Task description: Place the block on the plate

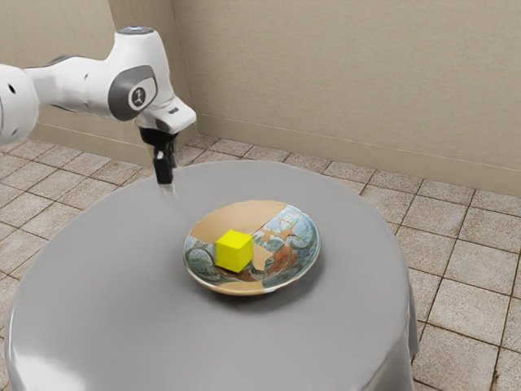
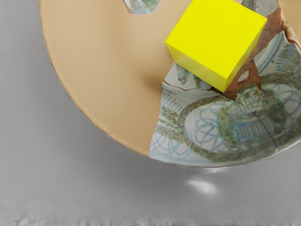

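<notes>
My gripper [image 1: 166, 181] hangs above the table toward the exterior view's left, apart from the plate and the block; whether it is open or shut cannot be made out. The yellow block [image 1: 234, 251] rests inside the patterned plate [image 1: 221, 221], on the side toward the exterior view's left. In the wrist view the block [image 2: 216, 40] lies on the plate [image 2: 103, 80], over the edge between its plain tan part and its blue-green painted part.
The round grey table [image 1: 122, 301] carries the plate near its middle, with bare grey surface around it. Beyond the table are a tiled floor [image 1: 464, 305] and a beige wall [image 1: 342, 73].
</notes>
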